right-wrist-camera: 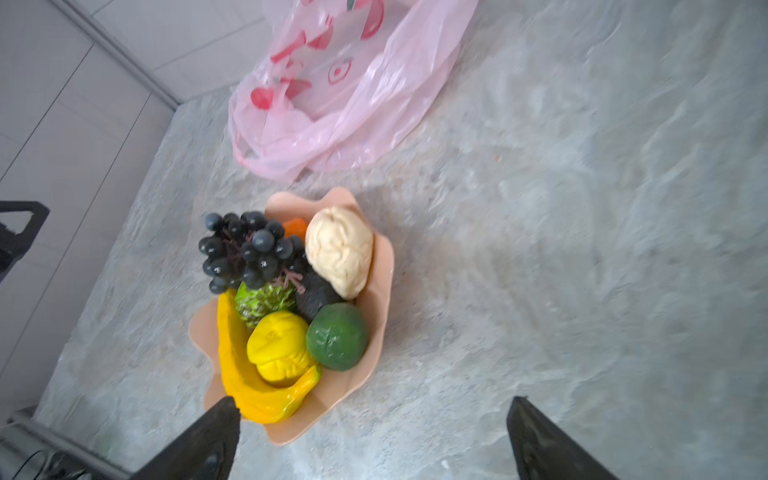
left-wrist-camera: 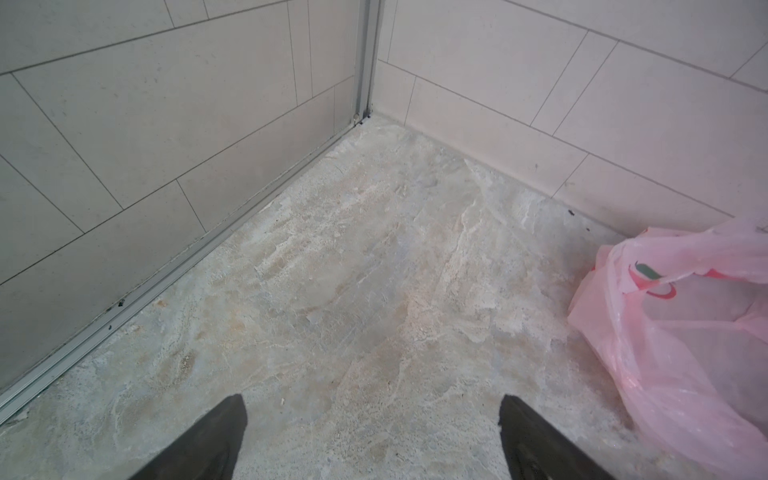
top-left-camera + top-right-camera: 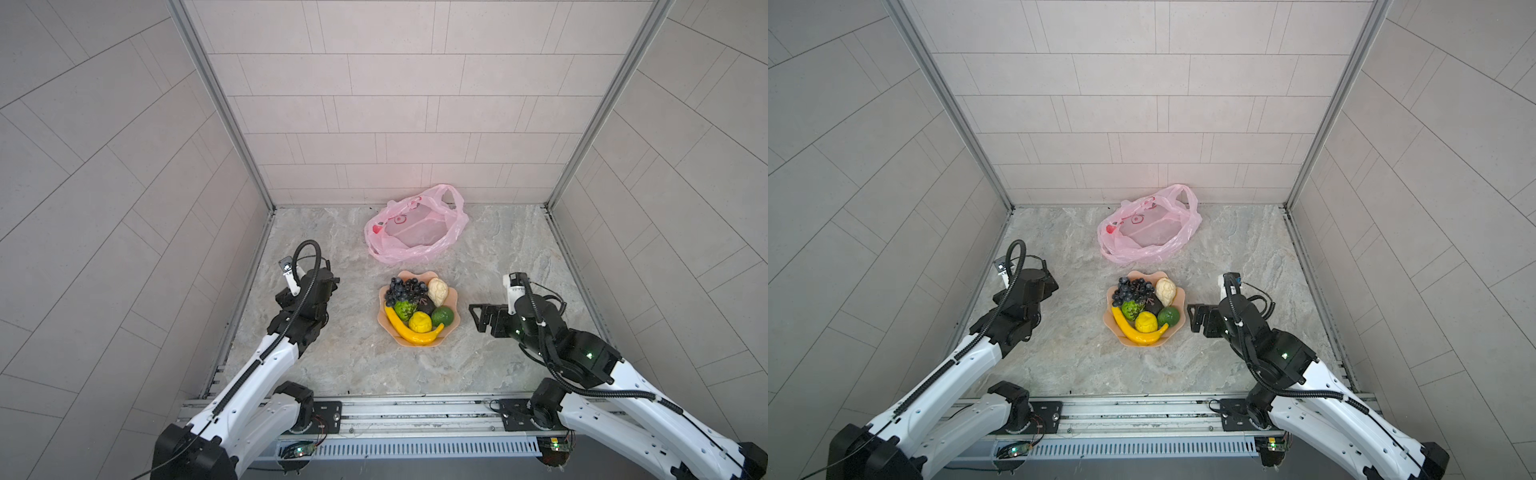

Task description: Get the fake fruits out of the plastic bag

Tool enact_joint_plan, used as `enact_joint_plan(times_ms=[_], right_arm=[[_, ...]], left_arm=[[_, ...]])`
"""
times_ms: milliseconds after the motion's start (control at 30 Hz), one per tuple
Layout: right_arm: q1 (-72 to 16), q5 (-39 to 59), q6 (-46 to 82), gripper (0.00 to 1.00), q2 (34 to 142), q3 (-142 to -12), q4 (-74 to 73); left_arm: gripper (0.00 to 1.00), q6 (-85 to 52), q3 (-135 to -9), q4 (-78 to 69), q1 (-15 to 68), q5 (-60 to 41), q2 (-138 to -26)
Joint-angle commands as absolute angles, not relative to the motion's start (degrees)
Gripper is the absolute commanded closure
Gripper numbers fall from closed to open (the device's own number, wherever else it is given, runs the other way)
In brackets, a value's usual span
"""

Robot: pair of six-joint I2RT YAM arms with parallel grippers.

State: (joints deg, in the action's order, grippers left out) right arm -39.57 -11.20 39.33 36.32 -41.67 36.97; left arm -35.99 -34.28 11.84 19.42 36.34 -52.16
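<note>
The left gripper (image 2: 371, 401) hangs over bare desk (image 2: 374, 270) near the left wall, its jaws spread and holding nothing. In the middle, the pink plastic bag (image 3: 415, 232) lies slack and looks empty at the back. The fake fruits (image 3: 419, 321), including the banana (image 3: 409, 332) and grape bunch (image 3: 401, 289), are heaped in the peach scalloped dish (image 3: 410, 275) just in front of it, so the job looks done. The right gripper (image 3: 478, 318), jaws also spread and empty, sits just beside the dish; it should probably lift away without nudging the rim.
</note>
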Motion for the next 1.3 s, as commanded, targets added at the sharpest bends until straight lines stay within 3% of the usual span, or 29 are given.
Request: enact_joint_plan(times_ms=[0, 133, 267, 400, 700, 833, 967, 1067, 1133, 1267], right_arm=[[-37.0, -25.9, 29.3, 0.01, 37.3, -44.1, 40.9], [-30.2, -32.2, 22.7, 0.01, 42.0, -44.6, 34.9], [-20.6, -31.7, 19.3, 0.01, 47.1, -39.7, 23.7], [-15.3, -31.2, 16.5, 0.01, 52.4, -34.1, 13.2], [-12.1, -36.5, 9.7, 0.01, 70.8, -29.5, -11.6], [-11.2, -33.0, 5.4, 0.01, 76.8, -27.5, -23.5], [-10.5, -25.5, 2.2, 0.01, 77.4, -24.8, -32.5], [-10.1, -23.0, 0.1, 0.01, 78.8, -25.1, -34.2], [-9.7, -20.8, -0.7, 0.01, 79.8, -23.6, -38.3], [-9.0, -19.0, -1.1, 0.01, 82.6, -22.7, -42.4]], left_arm=[[0.0, -36.2, -32.9, 7.1, 19.8, 41.3, -52.2], [0.0, -27.5, -31.1, -1.2, 20.6, 50.3, -54.3], [0.0, -20.8, -29.0, -6.7, 20.3, 59.2, -57.1], [0.0, -12.2, -27.9, -15.1, 19.6, 59.3, -64.9], [0.0, -7.3, -23.4, -31.6, 11.7, 40.0, -75.3], [0.0, -2.6, -24.2, -36.4, 11.2, 34.8, -78.6], [0.0, -1.5, -20.4, -50.2, 8.1, 26.6, -86.3], [0.0, -3.2, -25.5, -41.0, 4.7, 20.7, -87.9], [0.0, -3.7, -25.0, -43.6, 2.7, 16.5, -88.5], [0.0, -3.8, -25.7, -41.0, 2.4, 16.0, -87.9]])
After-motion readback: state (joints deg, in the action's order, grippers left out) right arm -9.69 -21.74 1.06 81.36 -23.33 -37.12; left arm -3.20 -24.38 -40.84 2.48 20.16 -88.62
